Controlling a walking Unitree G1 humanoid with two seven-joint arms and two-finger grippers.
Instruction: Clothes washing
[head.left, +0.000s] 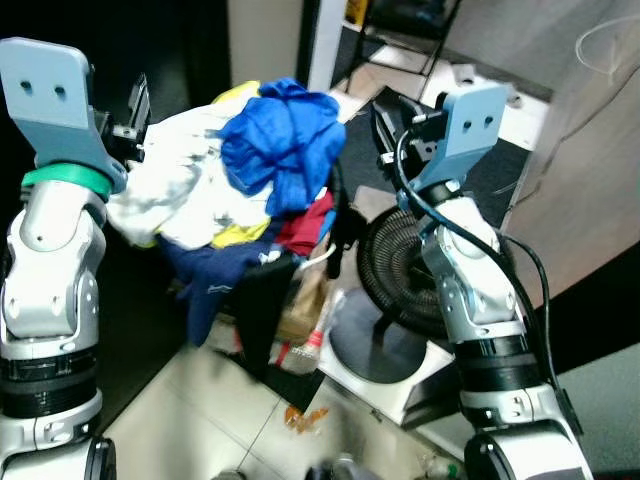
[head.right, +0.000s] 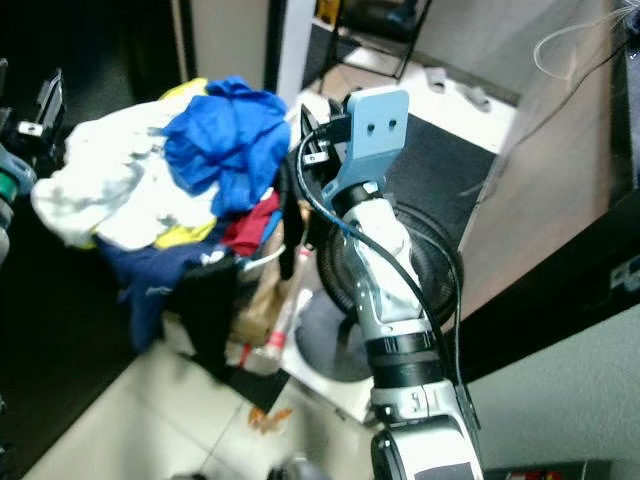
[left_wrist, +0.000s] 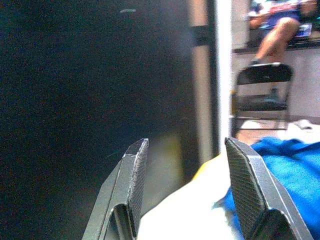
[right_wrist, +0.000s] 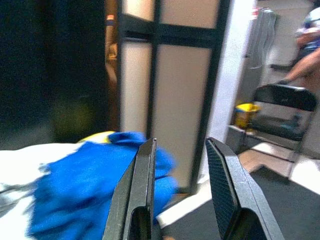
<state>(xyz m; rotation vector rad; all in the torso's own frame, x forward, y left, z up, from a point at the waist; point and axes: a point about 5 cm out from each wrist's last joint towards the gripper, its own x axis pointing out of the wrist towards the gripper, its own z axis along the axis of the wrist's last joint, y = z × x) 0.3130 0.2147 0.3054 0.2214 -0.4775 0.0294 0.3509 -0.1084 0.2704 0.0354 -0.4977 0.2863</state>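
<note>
Both tools, left and right, flank heaped clothes.

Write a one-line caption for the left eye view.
Both arms raised beside a heaped laundry pile topped by a blue garment, black fan alongside.

- Floor, pale tile, is carrying everything.
- Fan is standing on its round base.
- Bottle is lying just beside the fan base.
- Orange scrap is lying near the bottle.
</note>
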